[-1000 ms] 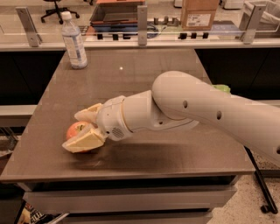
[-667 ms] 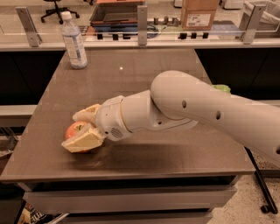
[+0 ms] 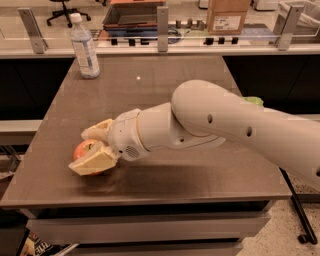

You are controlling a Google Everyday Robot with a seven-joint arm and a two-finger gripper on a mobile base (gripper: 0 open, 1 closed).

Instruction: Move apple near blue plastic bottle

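Count on inspection:

- One apple [image 3: 83,148] is showing at the lower left of the frame.
- One gripper [image 3: 80,153] is clasping it there, with two fingers [image 3: 96,161] closing on either side.
- One blue plastic bottle [image 3: 85,47] is standing at the upper left.
- One table [image 3: 165,75] is filling the centre.
- One cardboard box [image 3: 227,15] is sitting at the upper right.
- Three metal posts [image 3: 161,27] are lining the top.
- One green object [image 3: 254,101] is peeking out at the right.

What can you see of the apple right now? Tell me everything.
The apple is round and smooth-skinned, red-orange with a yellowish patch, and partly hidden. It sits near the front left corner of the table and seems to rest on it. The hand is closed on it, one pale finger above and behind, the other across its front. No stem shows.
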